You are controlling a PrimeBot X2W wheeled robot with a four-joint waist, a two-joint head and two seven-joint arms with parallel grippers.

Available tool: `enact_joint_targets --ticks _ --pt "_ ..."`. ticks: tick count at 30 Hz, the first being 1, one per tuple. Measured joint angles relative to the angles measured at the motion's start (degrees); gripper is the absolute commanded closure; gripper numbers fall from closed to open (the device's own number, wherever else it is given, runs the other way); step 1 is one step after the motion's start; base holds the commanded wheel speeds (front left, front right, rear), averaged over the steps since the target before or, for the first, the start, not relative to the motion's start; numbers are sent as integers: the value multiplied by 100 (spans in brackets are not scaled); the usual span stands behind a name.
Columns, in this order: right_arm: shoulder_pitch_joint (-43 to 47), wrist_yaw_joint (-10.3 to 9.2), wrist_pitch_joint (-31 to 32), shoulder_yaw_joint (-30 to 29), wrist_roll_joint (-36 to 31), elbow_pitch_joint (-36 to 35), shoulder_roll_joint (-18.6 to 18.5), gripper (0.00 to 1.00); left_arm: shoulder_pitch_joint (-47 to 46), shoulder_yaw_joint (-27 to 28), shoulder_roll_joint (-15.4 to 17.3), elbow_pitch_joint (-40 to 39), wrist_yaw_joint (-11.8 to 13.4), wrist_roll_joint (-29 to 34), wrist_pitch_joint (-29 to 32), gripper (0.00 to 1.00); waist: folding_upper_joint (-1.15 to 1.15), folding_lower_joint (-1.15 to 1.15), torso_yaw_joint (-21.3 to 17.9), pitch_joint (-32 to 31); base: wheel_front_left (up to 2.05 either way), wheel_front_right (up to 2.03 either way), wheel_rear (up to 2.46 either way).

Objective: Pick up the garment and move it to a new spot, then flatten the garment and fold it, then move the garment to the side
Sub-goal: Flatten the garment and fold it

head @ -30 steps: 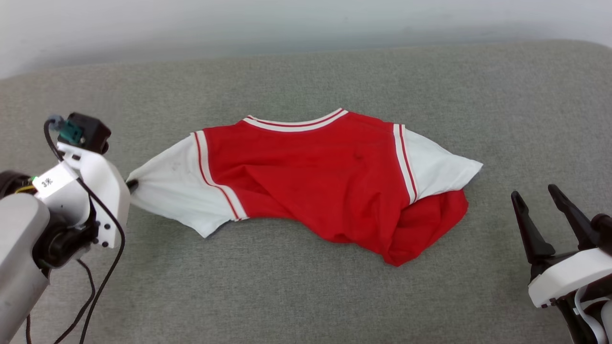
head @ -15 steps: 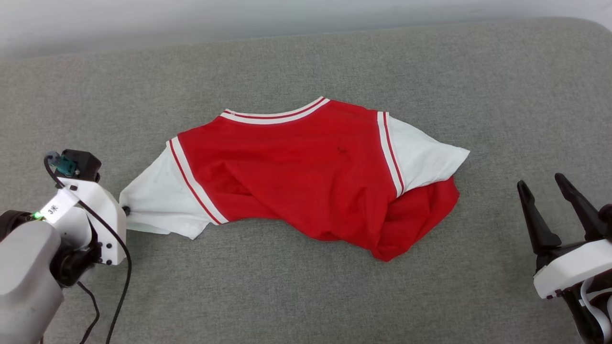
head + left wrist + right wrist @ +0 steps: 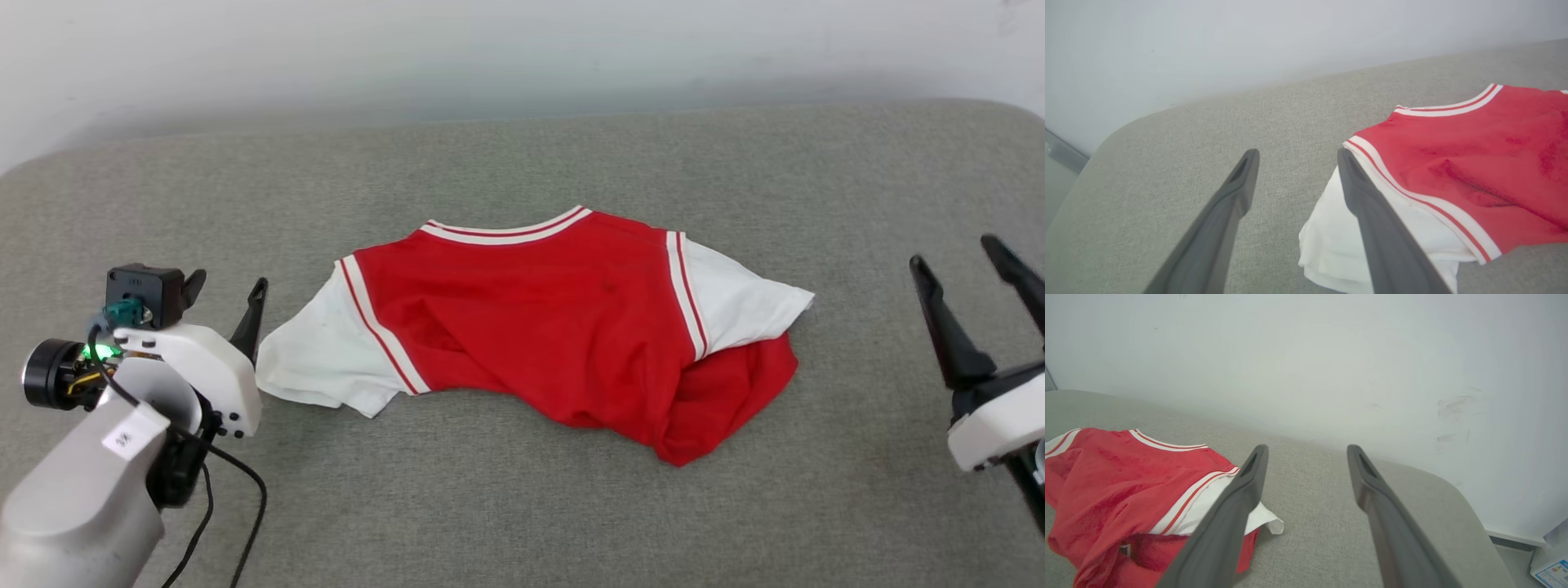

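Plainly, from the head view, the garment is lying spread across the middle of the grey cushion, collar away from the robot, its lower hem bunching into a heap at the right. The left end effector is standing open and gripping nothing, just beside the white left sleeve; the right end effector is hovering equally wide and empty, well apart from the right sleeve. Along the left wrist view, one dark finger is passing in front of the sleeve edge, which is lying in soft doubled layers. Along the right wrist view, the red body is slumping in loose folds, the other sleeve corner curling on the cushion. Judging by this, the cloth is behaving as light, limp and unbreakable: it is likely sagging and dragging wherever unsupported, so pinching it through a sleeve cuff, shoulder seam or hem corner looks better than the slack middle.
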Motion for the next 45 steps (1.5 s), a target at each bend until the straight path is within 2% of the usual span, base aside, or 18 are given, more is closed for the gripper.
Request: enact_joint_targets --ticks 5,11,14,17,24,28,36,45 --pt "-524 0 324 91 155 -142 -290 0 381 198 -116 -650 658 191 -611 0 0 0 167 -76 0 0 0" --pt "-1338 1 1007 693 410 145 -867 0 798 523 -269 -1549 1415 638 -778 0 0 0 394 30 0 0 0" --pt "-1719 0 1560 1156 820 327 -1136 0 1015 798 -391 -2043 1694 1063 -779 0 0 1 527 130 0 0 0" --pt "-2204 0 2134 1645 1184 485 -1426 0 1292 1054 -630 -2483 1853 1499 -787 0 0 1 665 266 0 0 0" --pt "-3197 0 3796 2833 2206 944 -1856 0 1729 1390 -1308 -2859 1782 2365 -788 0 0 1 1036 642 0 0 0" --pt "-3723 0 4380 3312 2462 1251 -2026 0 1779 1642 -1761 -2982 1582 2728 -788 0 0 1 1270 887 0 0 0" --pt "-4456 0 4558 3969 2501 1965 -1951 0 1862 2068 -2497 -3111 1134 3326 -788 0 0 1 1690 1403 0 0 0" --pt "-4659 -2 4345 4536 2658 2687 -1901 0 1891 2551 -2984 -3098 710 3750 -788 0 0 0 1937 1813 0 0 0"
